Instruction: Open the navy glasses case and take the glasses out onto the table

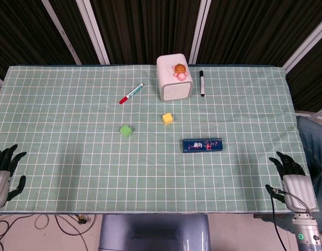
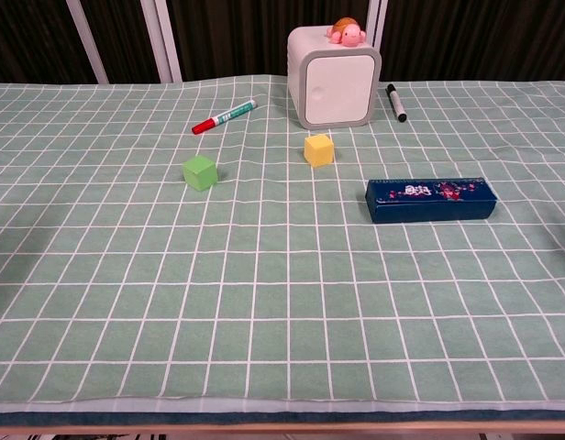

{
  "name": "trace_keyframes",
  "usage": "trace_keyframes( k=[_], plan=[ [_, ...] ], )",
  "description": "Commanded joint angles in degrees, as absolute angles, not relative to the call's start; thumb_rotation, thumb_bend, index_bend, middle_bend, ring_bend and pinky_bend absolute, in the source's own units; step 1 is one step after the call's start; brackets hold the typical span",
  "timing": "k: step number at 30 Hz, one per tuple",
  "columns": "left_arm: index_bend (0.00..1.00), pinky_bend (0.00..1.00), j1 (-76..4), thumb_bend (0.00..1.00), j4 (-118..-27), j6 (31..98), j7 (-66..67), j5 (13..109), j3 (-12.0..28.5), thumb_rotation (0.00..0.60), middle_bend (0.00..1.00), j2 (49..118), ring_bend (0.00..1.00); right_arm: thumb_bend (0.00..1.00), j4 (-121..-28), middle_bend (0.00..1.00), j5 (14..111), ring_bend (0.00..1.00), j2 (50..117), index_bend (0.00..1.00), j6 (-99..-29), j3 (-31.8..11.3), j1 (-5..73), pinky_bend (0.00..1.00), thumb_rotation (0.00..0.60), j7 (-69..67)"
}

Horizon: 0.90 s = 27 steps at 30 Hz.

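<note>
Both hands, left hand (image 1: 4, 172) and right hand (image 1: 291, 180), hover spread and empty above the desk's (image 1: 72, 157) near edge; the shut navy case (image 1: 202, 145) lies untouched, nearer the right.

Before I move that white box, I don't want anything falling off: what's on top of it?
A small pink and orange turtle toy sits on the white box, near its right edge. The box's inside is hidden.

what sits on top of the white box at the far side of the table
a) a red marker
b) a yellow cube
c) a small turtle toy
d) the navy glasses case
c: a small turtle toy rests on top of the white box, while the yellow cube, red marker and navy glasses case all lie on the tablecloth.
</note>
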<state>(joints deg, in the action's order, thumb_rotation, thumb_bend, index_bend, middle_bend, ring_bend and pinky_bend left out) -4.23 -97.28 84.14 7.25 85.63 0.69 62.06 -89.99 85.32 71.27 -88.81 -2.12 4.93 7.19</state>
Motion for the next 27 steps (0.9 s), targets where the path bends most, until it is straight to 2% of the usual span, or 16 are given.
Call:
trace_keyframes(
  k=[1,27],
  plan=[
    [0.14,0.03,-4.2,0.46,-97.3,84.2,7.3,85.6,0.7,0.600,0.00,62.0,0.00,0.26,-90.0,0.13,85.4,0.13,71.3,0.21,-88.8,-2.2,4.9,0.24,0.600,7.1],
    [0.14,0.03,-4.2,0.46,-97.6,84.2,7.1,85.7,0.8,0.600,0.00,62.2,0.00,0.26,-89.8,0.13,85.9,0.13,71.4,0.21,-87.4,-3.1,4.7,0.24,0.600,6.1]
  ],
)
